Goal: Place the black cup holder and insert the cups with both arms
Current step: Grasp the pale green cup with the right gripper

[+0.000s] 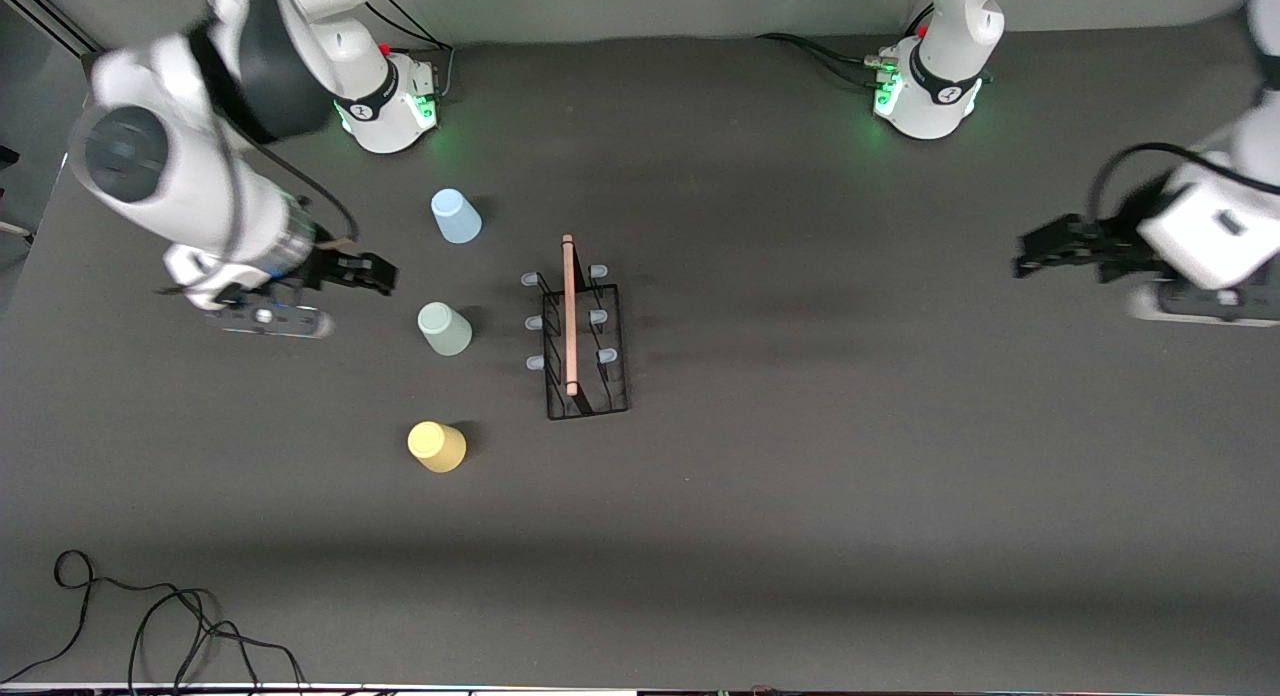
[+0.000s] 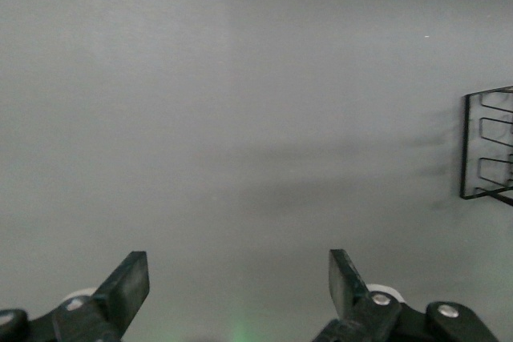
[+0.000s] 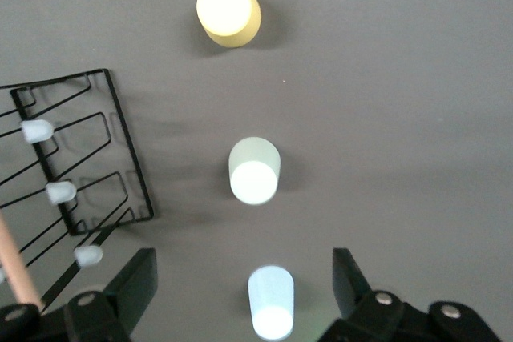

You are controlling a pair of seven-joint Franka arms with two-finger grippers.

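Note:
The black cup holder (image 1: 582, 344) stands mid-table with its wooden rod handle on top and its pale-tipped pegs bare. Beside it, toward the right arm's end, three cups stand in a row: light blue (image 1: 456, 216) farthest from the front camera, pale green (image 1: 444, 328) in the middle, yellow (image 1: 437, 446) nearest. My right gripper (image 1: 383, 274) is open and empty, up over the table beside the blue and green cups. Its wrist view shows the gripper (image 3: 240, 282), the blue cup (image 3: 271, 302), green cup (image 3: 255, 170), yellow cup (image 3: 228, 10) and the holder (image 3: 88, 158). My left gripper (image 1: 1028, 258) (image 2: 239, 282) is open and empty over bare table at the left arm's end; the holder's edge (image 2: 486, 146) shows in its view.
The table (image 1: 850, 456) is dark grey cloth. A loose black cable (image 1: 150, 626) lies at the corner nearest the front camera at the right arm's end. The arm bases (image 1: 390, 101) (image 1: 925, 96) stand along the edge farthest from the camera.

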